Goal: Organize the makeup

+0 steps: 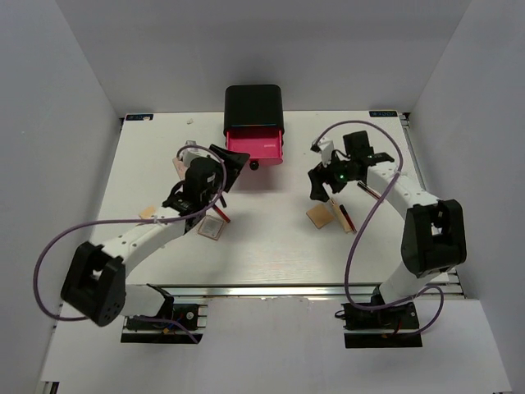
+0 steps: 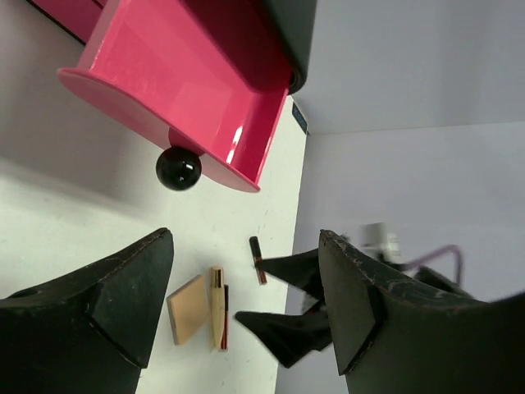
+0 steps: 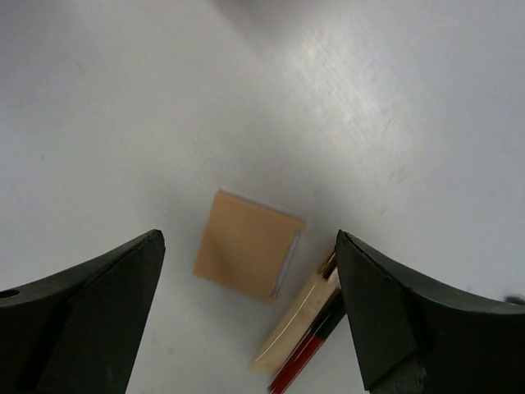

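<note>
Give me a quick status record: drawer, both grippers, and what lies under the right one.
drawer: pink drawer stands open from the black box; no makeup visible in it
left: left gripper open, empty, pointed toward the drawer's knob
right: right gripper open, empty, above the table
under right: tan palette; beside it a beige stick and a red-and-black stick, lying side by side
elsewhere: second palette by the left arm
</note>
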Action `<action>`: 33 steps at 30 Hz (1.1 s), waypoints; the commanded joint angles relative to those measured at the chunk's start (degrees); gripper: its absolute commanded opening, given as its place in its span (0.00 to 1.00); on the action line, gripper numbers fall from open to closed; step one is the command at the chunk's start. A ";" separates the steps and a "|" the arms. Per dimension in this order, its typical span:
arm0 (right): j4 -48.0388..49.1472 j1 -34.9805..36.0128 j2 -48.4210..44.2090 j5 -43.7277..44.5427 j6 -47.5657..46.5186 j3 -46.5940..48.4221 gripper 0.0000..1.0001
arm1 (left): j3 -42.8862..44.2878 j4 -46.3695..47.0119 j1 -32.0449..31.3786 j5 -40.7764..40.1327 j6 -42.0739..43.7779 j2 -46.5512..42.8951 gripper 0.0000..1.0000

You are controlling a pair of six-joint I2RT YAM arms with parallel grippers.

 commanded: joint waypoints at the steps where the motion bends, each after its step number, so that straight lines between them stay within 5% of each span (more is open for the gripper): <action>1: -3.81 4.05 -4.29 11.28 4.24 -5.19 0.89 | -1.32 -10.29 -0.13 -3.02 4.05 -7.70 0.81; 6: -0.03 10.12 -6.50 25.87 15.32 -10.58 0.89 | -1.41 -22.05 0.05 -9.26 7.40 -13.70 0.98; 16: 1.56 10.57 0.53 32.05 18.06 -8.12 0.89 | 2.28 -30.42 3.74 -12.09 18.12 -16.96 0.98; 33: 4.89 12.24 4.57 30.99 18.85 -10.49 0.88 | 0.96 -31.48 5.50 -12.44 19.01 -19.86 0.98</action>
